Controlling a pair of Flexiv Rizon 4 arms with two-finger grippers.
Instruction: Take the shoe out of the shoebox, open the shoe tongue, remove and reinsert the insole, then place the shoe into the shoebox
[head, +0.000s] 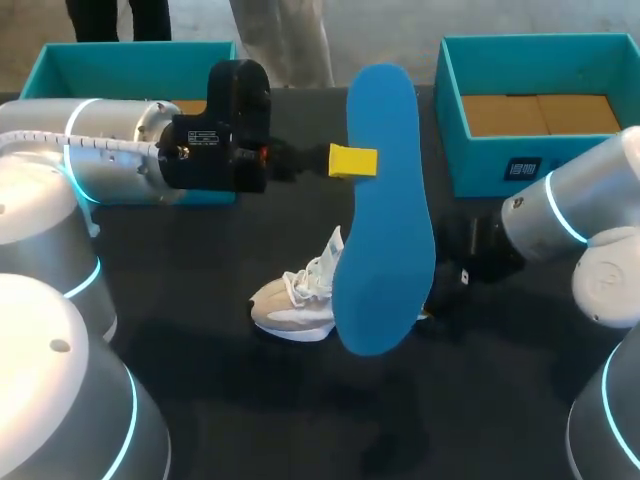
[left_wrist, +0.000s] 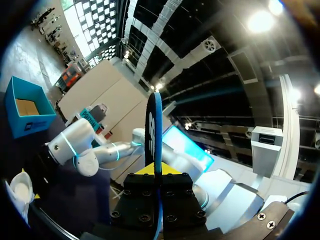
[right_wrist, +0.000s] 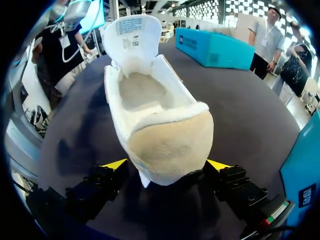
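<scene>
The blue foam insole hangs upright high above the white lace-up sneaker, pinched at one edge by the closed left hand. Light and floppy, it probably handles best gripped mid-length. The right hand sits at the sneaker's heel on the dark counter; whether it grips cannot be told.

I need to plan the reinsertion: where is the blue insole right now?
Head view: the flat blue foam insole hangs upright above mid-table, pinched at its edge by the left gripper, high above the white sneaker.
</scene>
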